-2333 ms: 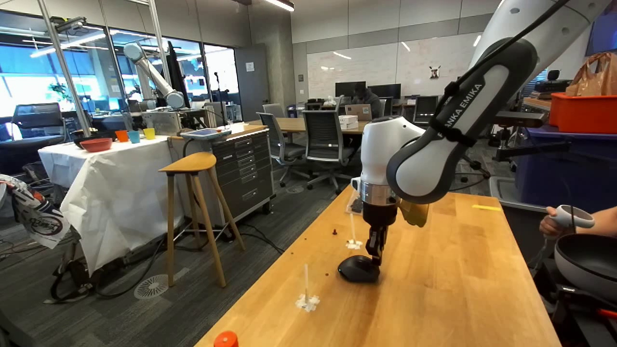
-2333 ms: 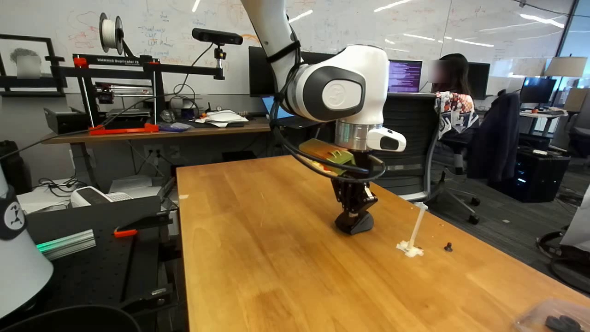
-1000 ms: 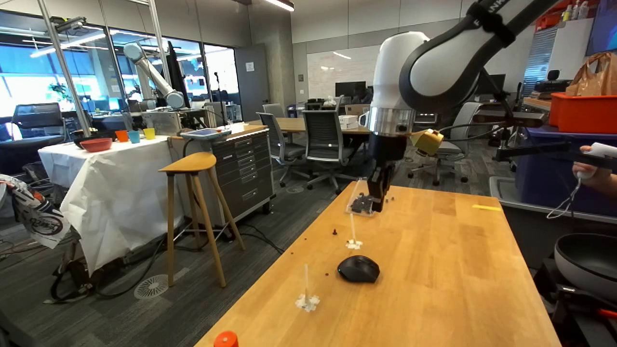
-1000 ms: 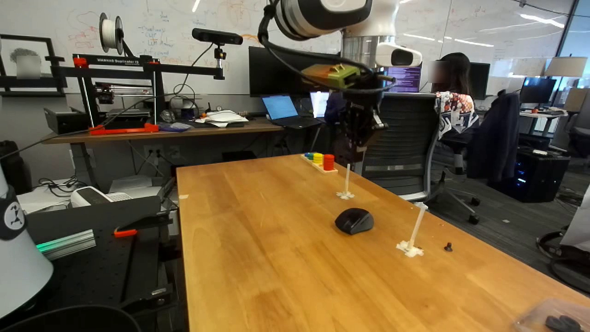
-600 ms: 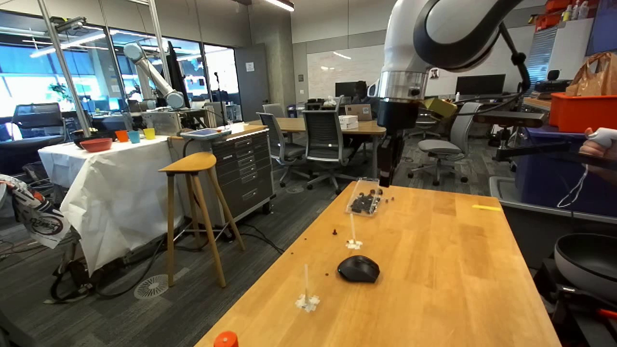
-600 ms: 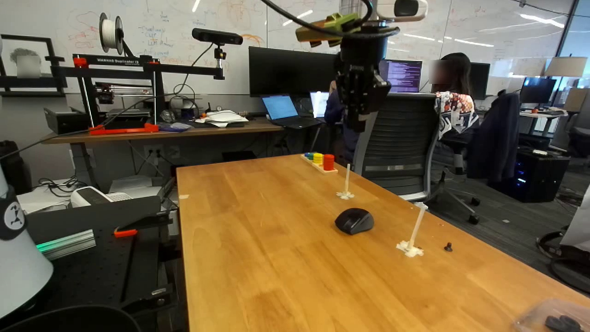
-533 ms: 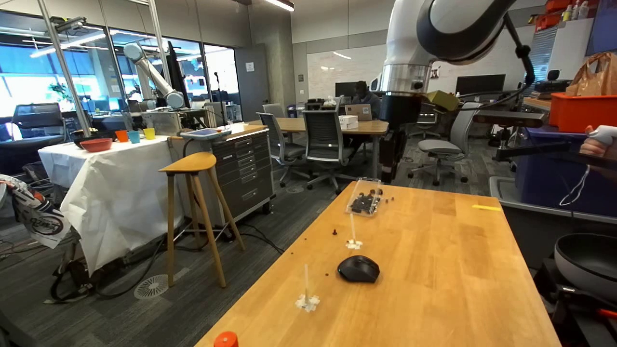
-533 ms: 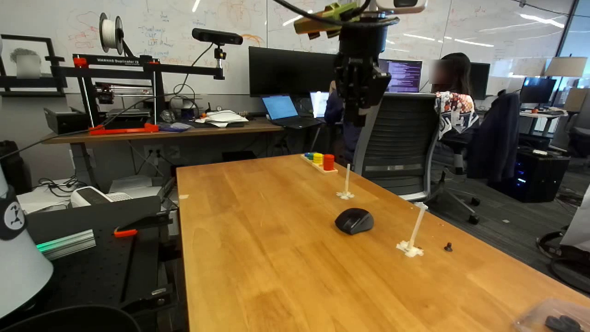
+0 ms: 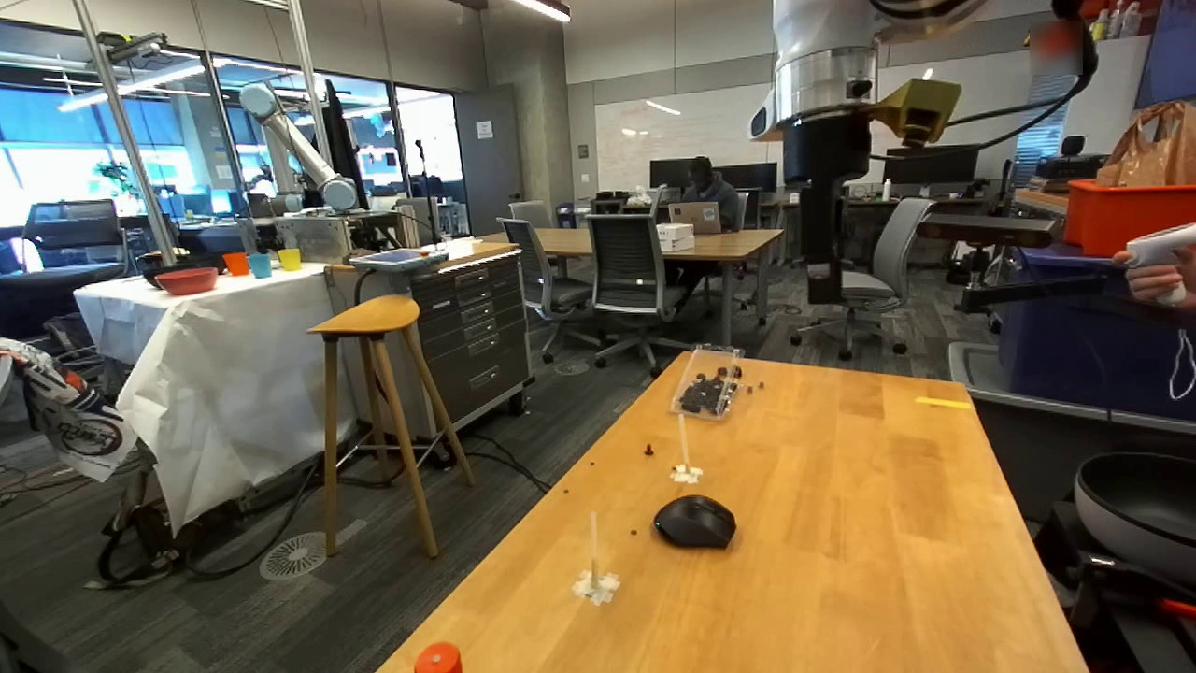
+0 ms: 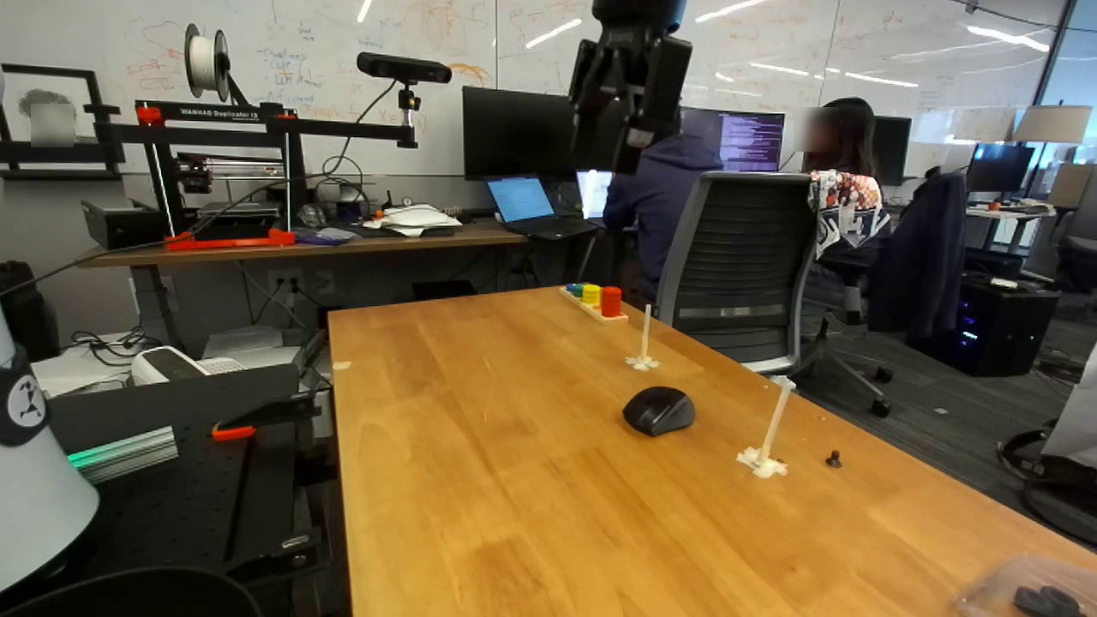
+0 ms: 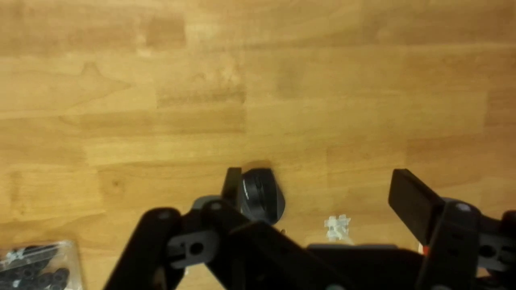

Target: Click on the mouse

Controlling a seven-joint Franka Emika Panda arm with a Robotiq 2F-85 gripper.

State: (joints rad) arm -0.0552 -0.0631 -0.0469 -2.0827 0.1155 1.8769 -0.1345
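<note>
The black, rounded mouse (image 9: 696, 522) rests on the wooden table in both exterior views (image 10: 658, 411). My gripper (image 10: 607, 150) hangs high above the table, well apart from the mouse. Seen from the wrist, the gripper (image 11: 316, 175) is open wide, with the mouse and a rod's white base showing between its fingers. There the mouse (image 11: 261, 197) appears far below, just inside the left finger, which covers part of its edge. In an exterior view the gripper (image 9: 824, 285) points straight down, beyond the mouse.
Two thin upright rods (image 10: 775, 424) (image 10: 646, 334) are taped to the table near the mouse. A clear box (image 9: 708, 381) of dark bits lies near one table end. A coloured stacking toy (image 10: 596, 302) and a small screw (image 10: 833, 459) also sit on the table.
The shut gripper was down at the mouse; it has risen high above the table and moved away. Its jaws have since opened. The mouse lies where it was.
</note>
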